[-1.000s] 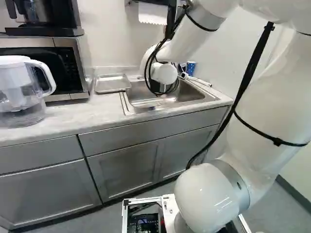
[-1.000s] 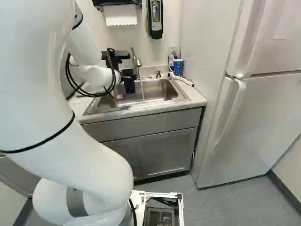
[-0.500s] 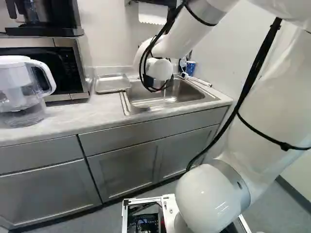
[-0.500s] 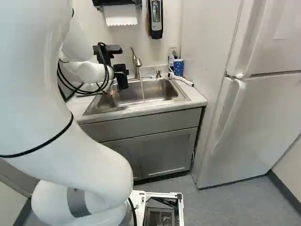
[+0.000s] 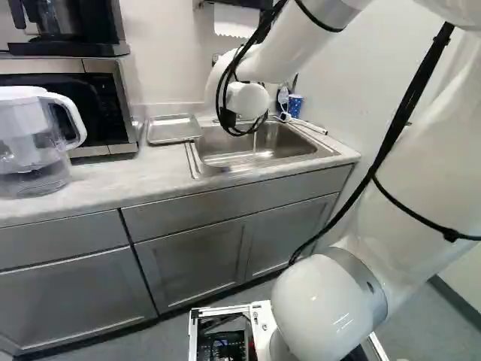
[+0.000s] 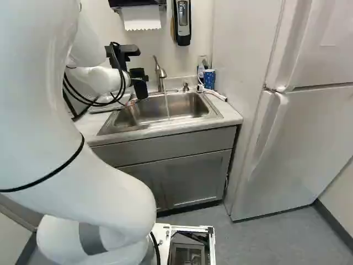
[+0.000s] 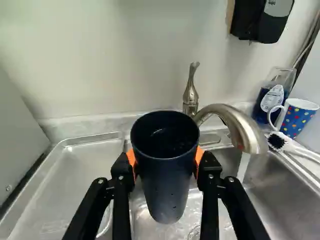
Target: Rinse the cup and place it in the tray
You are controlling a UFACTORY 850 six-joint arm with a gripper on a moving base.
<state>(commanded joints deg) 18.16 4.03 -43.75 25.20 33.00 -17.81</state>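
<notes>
the claw [image 6: 138, 77] is closed on the cup [image 7: 167, 170], one orange pad [image 7: 131, 158] on each side of it, the pads gripping it around the middle. the cup is dark blue, mouth up, with a few drops on its outer wall; a small shine shows inside, but how much water is in it, i cannot tell.

the arm [image 6: 102, 80] holds the cup in the air, by the sink's back corner on the tray side. the tap [image 7: 237, 122] is running: a thin stream of water [image 7: 243, 167] falls into the sink [image 6: 171, 105], beside the cup and clear of it.

the tray [image 5: 173, 129] sits on the counter [image 5: 113, 180] next to the sink, to its left in the left base view. the cup is off the tray.

at the sink's other side, in the back corner, a dotted mug [image 7: 296, 120] stands in front of a bottle [image 7: 272, 100], with a brush [image 7: 278, 141] lying just beside the mug. on the wall hang a paper towel holder [image 6: 138, 3] and a soap dispenser [image 6: 182, 22]. a fridge [image 6: 303, 138] stands at the right of the right base view. at the left of the left base view are a jug [image 5: 30, 147] and, behind it, a microwave [image 5: 113, 109] with a coffee maker [image 5: 71, 45] on top.
</notes>
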